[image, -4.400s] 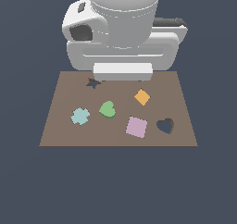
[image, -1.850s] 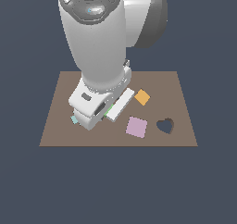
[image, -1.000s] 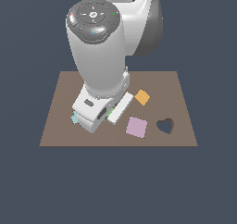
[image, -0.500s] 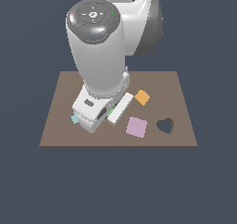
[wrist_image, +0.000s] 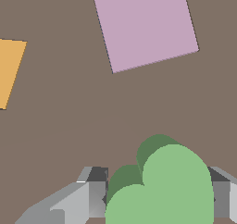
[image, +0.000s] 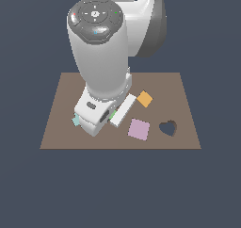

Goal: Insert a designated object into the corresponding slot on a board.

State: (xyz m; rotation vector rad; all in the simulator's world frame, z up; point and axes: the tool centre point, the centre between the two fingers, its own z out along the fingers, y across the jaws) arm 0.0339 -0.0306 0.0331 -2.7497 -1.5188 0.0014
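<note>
The green heart lies flat on the brown board, between my two fingers. My gripper is low over the board, and both fingers touch the heart's sides, so it is shut on it. In the exterior view the gripper hides most of the heart, and only a green sliver of it shows beside the hand. The dark heart-shaped slot is open and unoccupied near the board's front edge at the exterior view's right, well apart from the gripper.
A pink square piece lies between the gripper and the slot. The orange diamond lies behind it. A sliver of the light-blue cross shows beside the hand. The arm hides the board's back left.
Between 4.4 s and 1.9 s ago the arm came down over the green heart. Over the last second nothing has visibly moved.
</note>
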